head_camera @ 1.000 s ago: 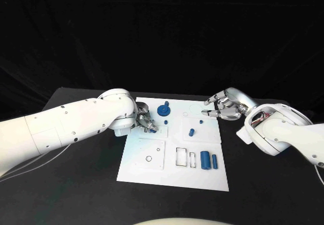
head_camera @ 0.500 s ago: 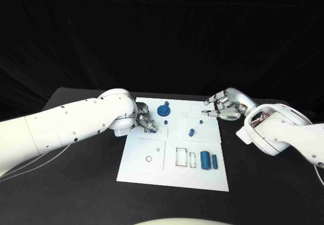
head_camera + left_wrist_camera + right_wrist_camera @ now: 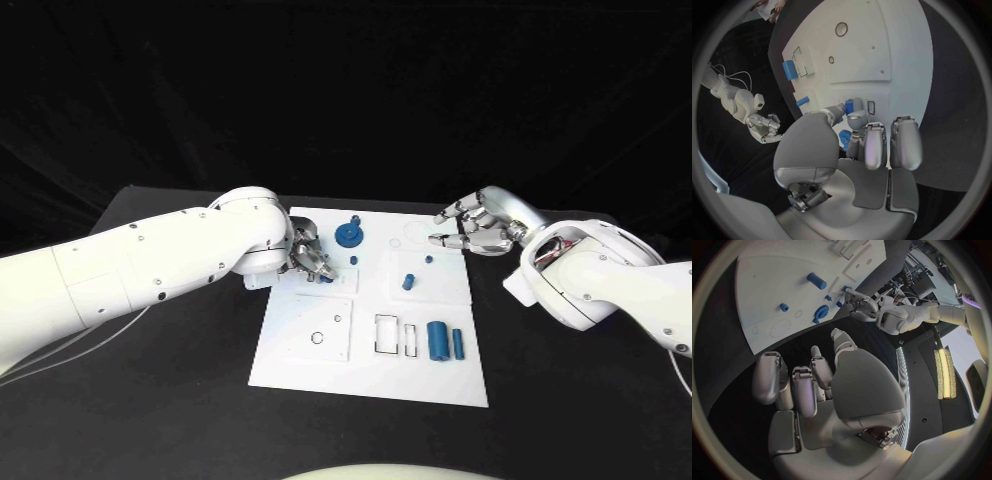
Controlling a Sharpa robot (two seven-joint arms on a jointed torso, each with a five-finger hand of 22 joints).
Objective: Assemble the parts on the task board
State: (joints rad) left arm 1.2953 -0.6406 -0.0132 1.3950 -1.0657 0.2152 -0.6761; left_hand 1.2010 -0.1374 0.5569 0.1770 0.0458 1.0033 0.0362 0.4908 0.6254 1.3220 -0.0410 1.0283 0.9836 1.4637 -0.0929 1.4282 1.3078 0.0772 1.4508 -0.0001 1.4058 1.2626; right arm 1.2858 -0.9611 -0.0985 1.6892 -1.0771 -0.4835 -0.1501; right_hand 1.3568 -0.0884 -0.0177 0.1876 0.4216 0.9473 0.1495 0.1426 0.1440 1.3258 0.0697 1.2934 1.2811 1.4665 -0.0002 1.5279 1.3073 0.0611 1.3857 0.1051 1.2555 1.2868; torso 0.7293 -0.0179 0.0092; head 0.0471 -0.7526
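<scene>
Nearest on the task board point(image 3: 296, 372), at about 5 o'clock from its centre: two blue cylinders point(image 3: 437, 341) lying side by side, just right of two empty rectangular outlines. Judged light, rigid and smooth, so liable to roll or slip; best pinched across the middle of the barrel, fingertips on opposite sides.

Mid-board: a small blue peg point(image 3: 408, 281), short and likely light and stiff. Best taken from above with fingertips only.

At 9 o'clock of the board: left hand point(image 3: 312, 262), fingers curled down at the board's left edge. Left wrist view shows the fingertips point(image 3: 856, 120) closed round a small blue part point(image 3: 849, 106) held above the board surface. Little surface on this part to hold, so prone to twisting out of the pinch.

Far edge, at 12 o'clock: a blue round part with an upright pin point(image 3: 349, 235), standing on the board. Judged rigid; best gripped by the rim, not the pin.

At 2 o'clock, beyond the board's right far corner: right hand point(image 3: 477, 229), raised off the table, fingers loosely curled and apart, holding nothing.

Against the frame one second earlier: both hands and all parts unchanged in place.
</scene>
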